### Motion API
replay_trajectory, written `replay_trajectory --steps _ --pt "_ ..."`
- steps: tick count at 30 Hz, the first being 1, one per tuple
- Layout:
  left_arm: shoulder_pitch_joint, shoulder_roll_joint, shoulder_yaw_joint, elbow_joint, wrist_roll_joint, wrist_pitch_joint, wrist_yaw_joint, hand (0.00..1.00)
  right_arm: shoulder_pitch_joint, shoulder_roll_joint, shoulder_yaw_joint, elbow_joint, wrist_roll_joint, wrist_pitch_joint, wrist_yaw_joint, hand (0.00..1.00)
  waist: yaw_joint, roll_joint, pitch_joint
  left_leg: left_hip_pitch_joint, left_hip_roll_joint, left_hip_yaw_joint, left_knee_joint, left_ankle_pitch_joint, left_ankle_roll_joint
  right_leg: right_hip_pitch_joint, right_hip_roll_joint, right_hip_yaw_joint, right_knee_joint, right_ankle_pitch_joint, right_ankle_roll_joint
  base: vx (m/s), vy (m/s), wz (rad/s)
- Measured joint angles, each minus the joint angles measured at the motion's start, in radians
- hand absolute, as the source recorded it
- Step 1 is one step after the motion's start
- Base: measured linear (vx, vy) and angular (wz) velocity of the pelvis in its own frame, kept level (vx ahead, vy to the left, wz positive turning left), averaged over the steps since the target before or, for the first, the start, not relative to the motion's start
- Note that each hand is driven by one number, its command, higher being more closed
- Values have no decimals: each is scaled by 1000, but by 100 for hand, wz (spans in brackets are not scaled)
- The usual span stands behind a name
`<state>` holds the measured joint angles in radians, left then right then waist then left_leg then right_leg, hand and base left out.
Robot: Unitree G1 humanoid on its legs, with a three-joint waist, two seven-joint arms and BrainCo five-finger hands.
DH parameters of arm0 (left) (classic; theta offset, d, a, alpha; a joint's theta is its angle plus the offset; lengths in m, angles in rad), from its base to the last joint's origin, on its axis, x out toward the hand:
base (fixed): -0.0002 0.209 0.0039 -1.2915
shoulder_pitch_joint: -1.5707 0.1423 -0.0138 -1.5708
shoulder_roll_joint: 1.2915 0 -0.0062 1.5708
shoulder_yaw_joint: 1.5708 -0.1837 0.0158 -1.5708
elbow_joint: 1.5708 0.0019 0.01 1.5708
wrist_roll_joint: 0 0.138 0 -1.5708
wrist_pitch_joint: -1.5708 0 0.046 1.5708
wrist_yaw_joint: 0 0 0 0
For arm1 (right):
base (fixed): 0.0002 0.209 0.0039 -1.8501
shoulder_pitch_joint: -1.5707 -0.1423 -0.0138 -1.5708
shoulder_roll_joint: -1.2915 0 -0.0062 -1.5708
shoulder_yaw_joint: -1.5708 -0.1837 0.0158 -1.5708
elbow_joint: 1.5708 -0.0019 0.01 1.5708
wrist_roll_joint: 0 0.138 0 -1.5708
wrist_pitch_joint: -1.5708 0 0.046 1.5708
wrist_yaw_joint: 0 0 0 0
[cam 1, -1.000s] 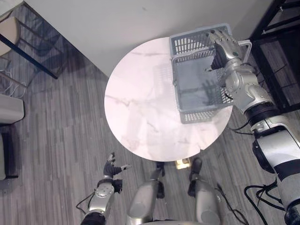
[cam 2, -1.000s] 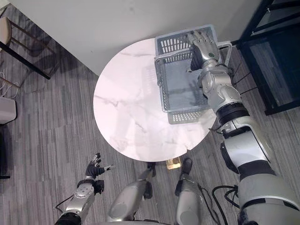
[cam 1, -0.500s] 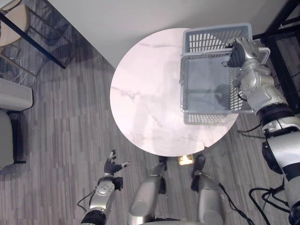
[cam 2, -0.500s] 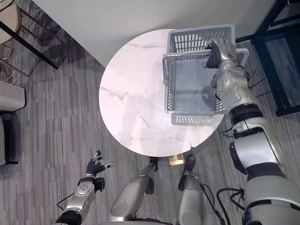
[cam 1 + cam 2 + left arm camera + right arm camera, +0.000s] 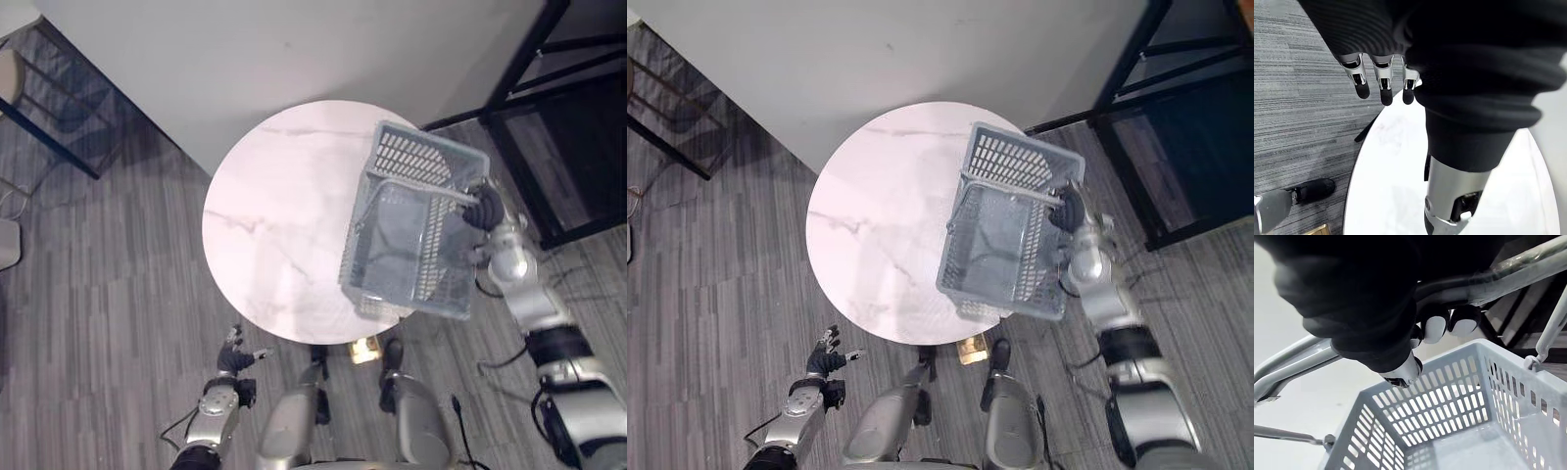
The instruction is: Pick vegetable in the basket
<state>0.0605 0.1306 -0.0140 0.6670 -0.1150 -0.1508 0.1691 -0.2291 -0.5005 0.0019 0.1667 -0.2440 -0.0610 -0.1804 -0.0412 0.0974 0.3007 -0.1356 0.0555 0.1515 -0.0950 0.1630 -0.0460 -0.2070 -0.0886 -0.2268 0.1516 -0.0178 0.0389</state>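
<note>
while your right hand (image 5: 483, 209) grips the grey perforated plastic basket (image 5: 415, 159) by its handle (image 5: 421, 188), tilted over the edge of the round white marble table (image 5: 265, 225), level it slowly; left hand (image 5: 235, 360) hangs low, fingers straight.

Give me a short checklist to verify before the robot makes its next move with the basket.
1. Grip: ok. The right hand is curled round the handle.
2. Basket level: not ok, it hangs tilted.
3. Basket over the table: not ok, its near corner seems past the edge.
4. Basket loaded: not ok, its inside is bare.
5. Left hand out of the way: ok, open and low beside the table.
6. Clearance to the black rack: cannot tell.
</note>
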Motion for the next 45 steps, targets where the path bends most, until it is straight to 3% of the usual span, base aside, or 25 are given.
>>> replay_trajectory --steps 5,8,11,16,19,22,23,24,25,26,28,29,30,32,34,35,36,37,38,41,42,43,45 --pt "79 0 28 -47 14 14 -18 0 258 83 -107 -160 121 -26 47 100 -31 -41 -99 75 5 64 0 -48 5 70 16 62 -63 15 6 101 17 -37" --pt "118 0 28 -72 27 16 -38 0 372 135 -132 -201 172 -46 86 100 -57 -52 -132 112 8 101 0 -67 8 103 24 95 -92 28 4 95 17 -36" --pt "118 -2 29 -84 40 17 -41 0 458 186 -150 -213 182 -46 112 100 -63 -51 -155 140 10 126 0 -80 6 122 29 121 -106 31 8 56 9 -28" --pt "119 -3 56 -109 44 17 -40 0 532 271 -148 -196 175 -41 121 100 -66 -54 -160 178 15 181 0 -91 5 137 40 174 -111 45 1 20 3 -34" --pt "139 -7 61 -147 43 17 -36 0 527 317 -148 -164 175 -41 118 100 -52 -69 -154 202 21 252 1 -100 8 113 51 234 -75 52 0 -26 9 -63" --pt "129 -6 63 -189 43 16 -35 0 530 368 -149 -151 186 -41 103 100 -55 -109 -132 170 34 288 83 -129 30 78 46 254 -11 38 24 -74 -2 -19" --pt "122 -8 65 -201 43 16 -36 0 531 379 -149 -149 194 -40 94 100 -51 -111 -128 137 60 293 116 -143 51 47 49 253 64 1 34 -117 -14 -1" --pt "114 -8 66 -201 43 16 -35 0 533 382 -149 -149 194 -40 91 100 -52 -113 -125 125 67 288 135 -149 59 13 45 246 190 -45 14 -105 -44 19" --pt "114 -9 63 -208 42 16 -36 0 543 388 -151 -150 198 -40 86 100 -53 -117 -125 115 74 267 156 -155 59 -15 16 231 416 -133 1 -65 -110 34" --pt "116 -8 64 -208 41 16 -36 0 551 389 -151 -144 206 -40 84 100 -53 -122 -128 106 74 253 174 -155 59 -3 -24 232 563 -187 30 -65 -136 35" --pt "125 -8 64 -209 39 16 -36 0 551 389 -151 -131 206 -40 76 100 -48 -148 -145 54 73 224 224 -139 38 54 -84 243 610 -202 52 -98 -260 38" --pt "121 1 67 -212 39 17 -36 0 541 387 -152 -131 205 -41 69 100 -30 -174 -147 -3 83 216 278 -129 26 100 -79 254 506 -254 72 -142 -341 28" --pt "114 -3 73 -213 39 18 -35 0 533 381 -154 -130 204 -40 68 100 -18 -168 -143 -32 97 217 294 -117 23 102 -59 244 461 -275 67 -202 -337 0" --pt "121 -33 63 -253 35 16 -38 0 506 361 -159 -126 205 -40 65 100 13 -101 -127 -119 184 202 297 -63 -15 115 18 171 289 -286 55 -246 -228 -11" --pt "125 -39 60 -254 34 18 -39 0 481 349 -162 -102 207 -40 63 100 14 -75 -105 -123 212 181 248 5 -33 117 55 142 257 -283 13 -276 -215 19" --pt "132 -42 54 -260 32 19 -39 0 480 345 -176 -100 216 -38 48 100 1 -64 -92 -116 210 162 167 122 -70 109 64 105 256 -271 -18 -360 -239 45" --pt "131 -42 54 -269 30 19 -40 0 480 348 -186 -100 216 -37 46 100 -2 -73 -87 -114 210 159 170 116 -84 109 58 88 251 -269 -42 -400 -266 48" --pt "139 -44 53 -283 29 19 -40 0 483 356 -207 -100 217 -37 38 100 -1 -82 -79 -119 216 168 261 37 -86 112 53 70 241 -259 -68 -278 -172 26" --pt "147 -45 51 -302 29 19 -42 0 494 360 -221 -104 226 -37 28 100 -1 -84 -77 -119 221 174 383 -55 -53 112 49 60 233 -246 -79 -263 -152 20" --pt "167 -45 57 -341 29 16 -55 0 506 371 -232 -127 237 -37 28 100 -1 -82 -78 -86 238 171 561 -220 -12 93 50 65 227 -220 -84 -242 -48 3" --pt "178 -49 57 -345 29 15 -57 0 514 383 -235 -150 237 -37 27 100 -1 -78 -80 -48 240 160 615 -296 -17 77 53 70 227 -211 -81 -201 32 -5" --pt "179 -50 57 -345 29 15 -58 0 516 386 -237 -154 237 -37 27 100 -1 -77 -80 -27 237 155 617 -320 -21 72 54 72 227 -209 -80 -227 85 -8" --pt "188 -53 56 -342 28 15 -57 0 519 399 -259 -154 237 -38 27 100 -4 -57 -94 77 200 157 437 -386 -62 38 60 74 229 -203 -57 -159 119 -1"
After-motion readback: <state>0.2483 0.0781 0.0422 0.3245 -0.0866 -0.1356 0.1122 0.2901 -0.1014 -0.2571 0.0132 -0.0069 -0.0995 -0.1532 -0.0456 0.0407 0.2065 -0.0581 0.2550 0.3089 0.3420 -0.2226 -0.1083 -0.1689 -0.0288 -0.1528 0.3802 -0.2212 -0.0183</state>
